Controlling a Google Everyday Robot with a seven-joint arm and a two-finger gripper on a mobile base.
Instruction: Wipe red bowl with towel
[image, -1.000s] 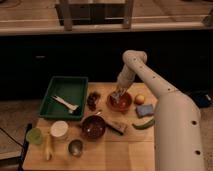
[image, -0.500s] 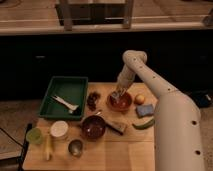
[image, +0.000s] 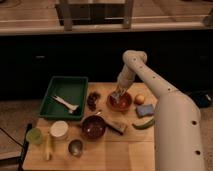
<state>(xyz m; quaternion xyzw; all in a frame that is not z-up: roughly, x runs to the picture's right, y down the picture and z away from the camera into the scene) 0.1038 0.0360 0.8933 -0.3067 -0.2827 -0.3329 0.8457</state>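
Where gripper presses towel | red bowl (near table's far edge)

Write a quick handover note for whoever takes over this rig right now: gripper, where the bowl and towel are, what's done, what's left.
Gripper: down inside the red bowl, near its back-left edge, with the arm reaching in from the right.
Towel: a small pale cloth at the gripper's tip, against the bowl's inside.
Red bowl: on the wooden table, between the dark berries and the blue pad, behind the maroon-brown bowl.
Done: towel brought into the bowl.
Left: how much has been wiped cannot be told; finish wiping, then lift the towel out.
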